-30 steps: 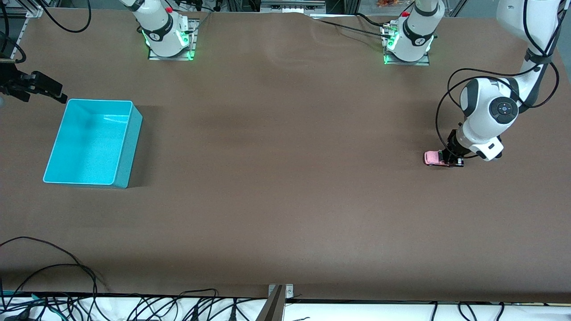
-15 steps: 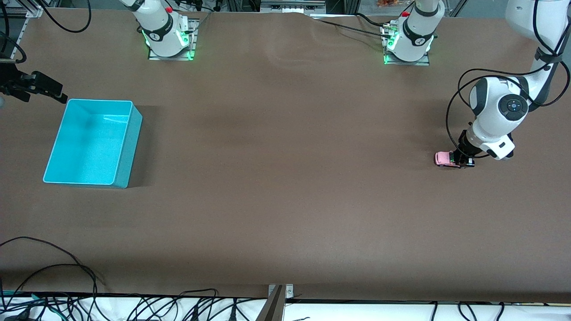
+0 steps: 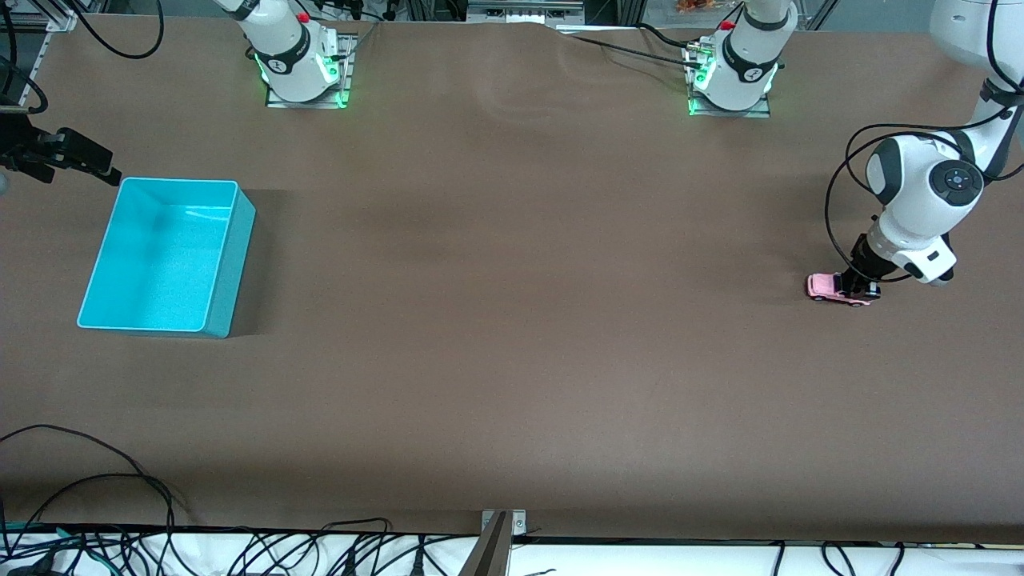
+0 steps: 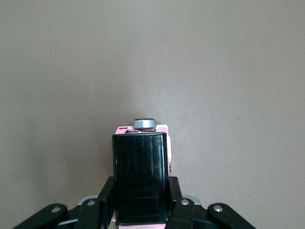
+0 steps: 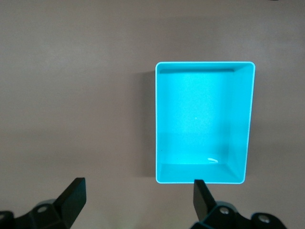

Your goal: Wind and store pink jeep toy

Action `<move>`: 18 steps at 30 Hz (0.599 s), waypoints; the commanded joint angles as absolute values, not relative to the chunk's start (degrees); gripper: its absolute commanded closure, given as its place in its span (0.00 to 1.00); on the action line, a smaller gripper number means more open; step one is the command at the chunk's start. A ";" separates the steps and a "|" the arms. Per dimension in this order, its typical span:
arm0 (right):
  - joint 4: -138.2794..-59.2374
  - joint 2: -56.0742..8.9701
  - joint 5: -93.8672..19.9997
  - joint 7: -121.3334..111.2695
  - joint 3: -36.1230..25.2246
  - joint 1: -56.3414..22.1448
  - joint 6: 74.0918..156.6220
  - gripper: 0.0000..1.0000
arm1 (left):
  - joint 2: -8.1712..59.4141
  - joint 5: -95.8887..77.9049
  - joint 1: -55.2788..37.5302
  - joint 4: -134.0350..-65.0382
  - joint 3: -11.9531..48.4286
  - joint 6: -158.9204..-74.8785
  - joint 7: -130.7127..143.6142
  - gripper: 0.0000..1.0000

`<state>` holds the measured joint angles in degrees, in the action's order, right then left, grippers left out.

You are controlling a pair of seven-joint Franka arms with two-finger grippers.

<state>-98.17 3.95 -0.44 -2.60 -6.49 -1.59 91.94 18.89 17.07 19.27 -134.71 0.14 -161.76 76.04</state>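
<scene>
Clamped on the tiny pink jeep toy with a black roof, the left gripper is dragged along the brown table toward the left arm's end, likely winding it; the turquoise plastic bin lies well apart, near the wide-open right gripper, which waits.

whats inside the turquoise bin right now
Nothing: the turquoise bin shows only its bare floor and walls. No part of its inside is covered. The pink jeep toy is on the table in the left gripper.
</scene>
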 commanded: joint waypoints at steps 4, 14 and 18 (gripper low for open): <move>-97.29 3.69 -0.88 -2.81 -6.42 -1.58 91.05 0.00 | 25.22 19.25 22.15 -133.95 0.35 -163.39 72.51 0.90; -97.29 3.69 -0.88 -2.90 -6.42 -1.58 91.05 0.00 | 25.05 19.16 22.67 -131.40 0.35 -163.21 72.33 0.00; -97.29 3.69 -0.88 -2.90 -6.42 -1.58 91.05 0.00 | 24.52 18.72 23.99 -130.17 0.44 -162.51 72.33 0.00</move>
<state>-98.17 3.89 -0.44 -2.60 -6.48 -1.59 91.94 22.75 17.09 21.67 -133.51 0.09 -162.90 73.13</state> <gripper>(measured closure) 0.000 0.247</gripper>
